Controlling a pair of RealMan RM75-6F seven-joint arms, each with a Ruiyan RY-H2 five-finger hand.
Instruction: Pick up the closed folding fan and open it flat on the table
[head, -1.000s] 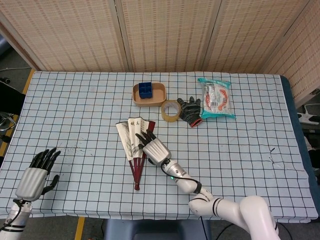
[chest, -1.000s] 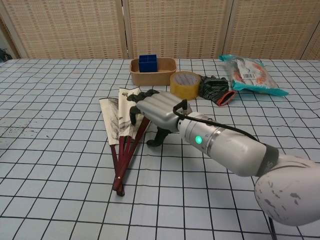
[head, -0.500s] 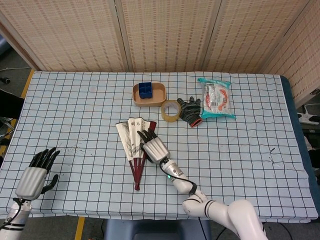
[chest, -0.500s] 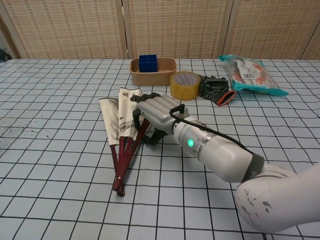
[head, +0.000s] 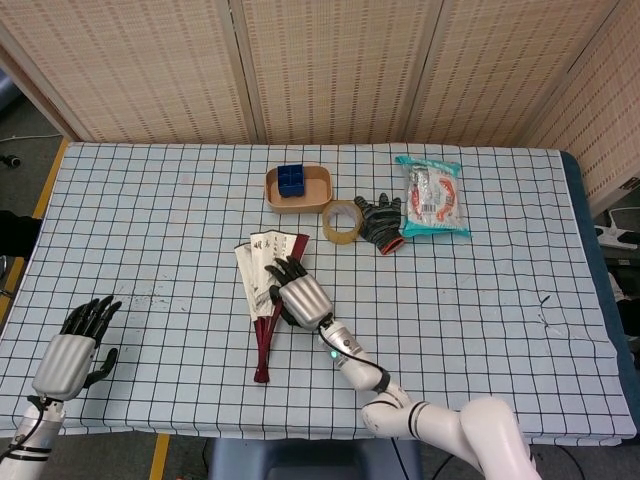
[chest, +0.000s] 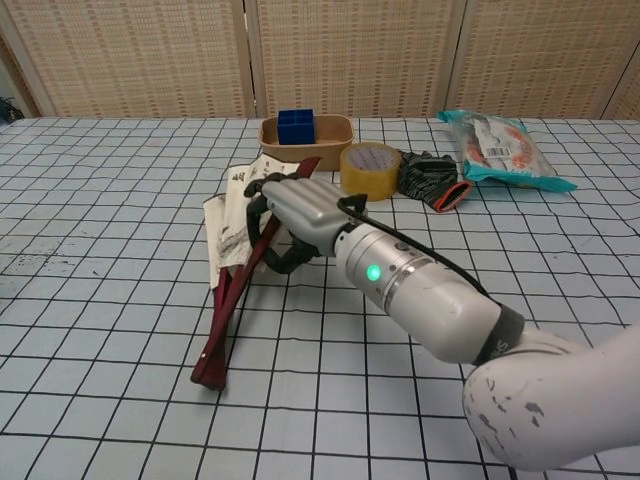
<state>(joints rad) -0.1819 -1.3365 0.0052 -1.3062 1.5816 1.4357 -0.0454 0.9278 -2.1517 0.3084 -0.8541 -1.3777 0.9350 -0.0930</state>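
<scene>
our right hand sits just left of the middle of the head view, its forearm running down to the lower right edge. its dark fingers curl over the folding fan and press on it, with the thumb tucked under the red ribs in the chest view, so the hand has hold of the fan. the fan lies on the checked tablecloth at the centre, only partly spread: a narrow wedge of printed paper at the top, the red sticks bunched and tapering to the pivot at lower left.

our left hand rests at the lower left of the head view, well apart from everything, fingers stretched out and a little apart, holding nothing.

above the fan, towards the top centre, we count one oval wooden tray with one blue block in it, one roll of tape, one black glove touching the tape, and one snack packet to the right.
</scene>
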